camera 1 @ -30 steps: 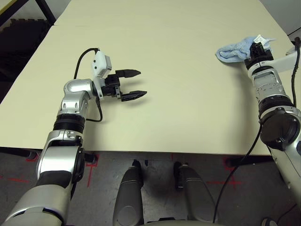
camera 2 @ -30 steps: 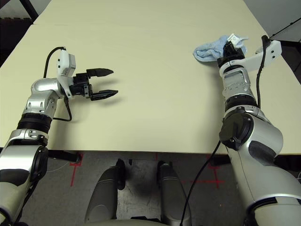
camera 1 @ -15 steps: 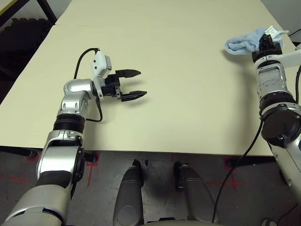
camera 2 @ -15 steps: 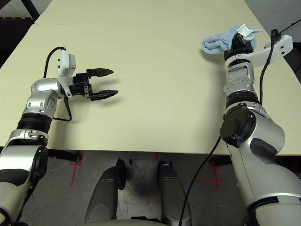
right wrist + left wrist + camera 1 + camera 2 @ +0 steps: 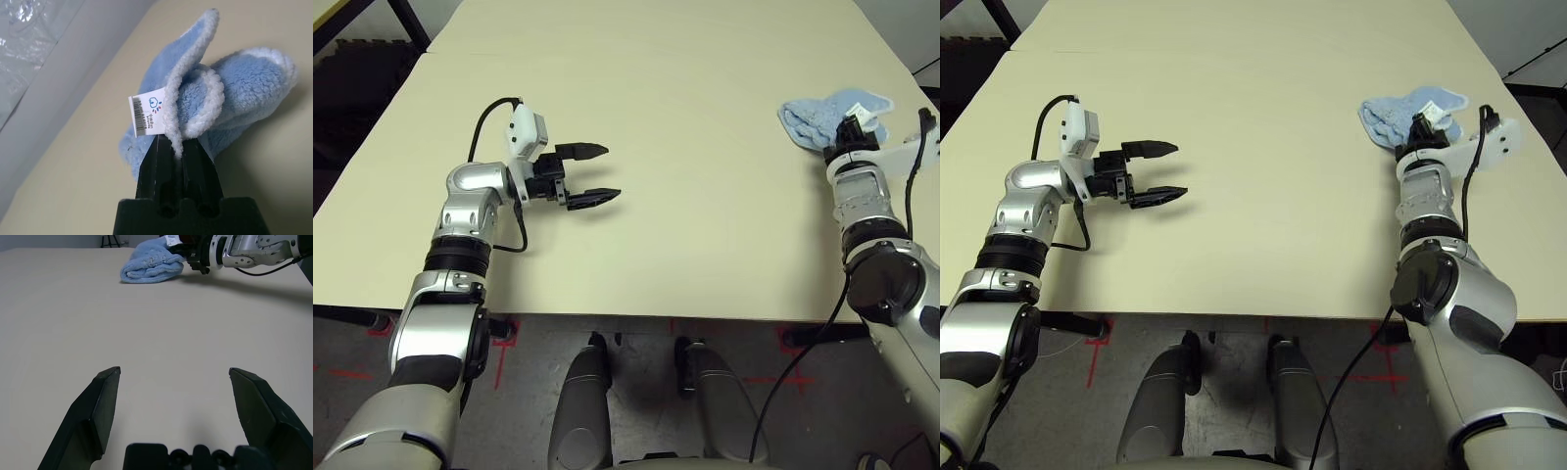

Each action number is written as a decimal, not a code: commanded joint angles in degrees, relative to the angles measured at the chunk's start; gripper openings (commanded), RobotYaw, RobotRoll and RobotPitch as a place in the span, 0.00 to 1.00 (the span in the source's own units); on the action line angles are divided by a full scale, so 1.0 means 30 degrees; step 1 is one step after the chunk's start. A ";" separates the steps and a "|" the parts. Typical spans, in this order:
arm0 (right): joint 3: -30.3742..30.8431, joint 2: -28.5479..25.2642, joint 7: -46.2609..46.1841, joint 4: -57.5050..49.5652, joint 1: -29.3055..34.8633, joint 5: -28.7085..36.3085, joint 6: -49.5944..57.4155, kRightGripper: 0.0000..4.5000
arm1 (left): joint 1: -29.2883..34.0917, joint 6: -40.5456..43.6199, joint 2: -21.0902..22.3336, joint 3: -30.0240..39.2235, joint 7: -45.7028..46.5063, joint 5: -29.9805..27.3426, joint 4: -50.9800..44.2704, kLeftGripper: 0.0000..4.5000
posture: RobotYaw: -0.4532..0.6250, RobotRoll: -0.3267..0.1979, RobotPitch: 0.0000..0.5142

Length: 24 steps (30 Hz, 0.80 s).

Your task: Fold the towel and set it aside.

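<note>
The towel (image 5: 824, 115), light blue with white edging and a white tag (image 5: 148, 113), lies bunched near the table's right edge. My right gripper (image 5: 851, 126) is at its near side, shut on a fold of the white edging (image 5: 177, 128). The right gripper (image 5: 177, 143) has its two fingers pressed together on that edge. The towel (image 5: 151, 267) rests on the tabletop beyond the fingers. My left gripper (image 5: 599, 172) hovers over the left half of the table, far from the towel, open with nothing between its fingers (image 5: 108, 382).
The cream table (image 5: 705, 166) is bare between the two arms. Its right edge (image 5: 901, 61) runs just past the towel, with dark floor beyond. A black cable (image 5: 922, 147) loops beside my right wrist.
My right gripper swung the towel out toward the far right edge, then drew back nearer; the towel now rests bunched on the table. The left arm has not moved.
</note>
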 commanded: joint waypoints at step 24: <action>0.2281 0.4859 -0.9760 -1.8286 0.7393 0.2131 0.8435 0.97 | -0.0449 -0.0336 -0.1070 -0.0492 0.0508 0.0524 0.0841 1.00 | 0.38 0.62 0.41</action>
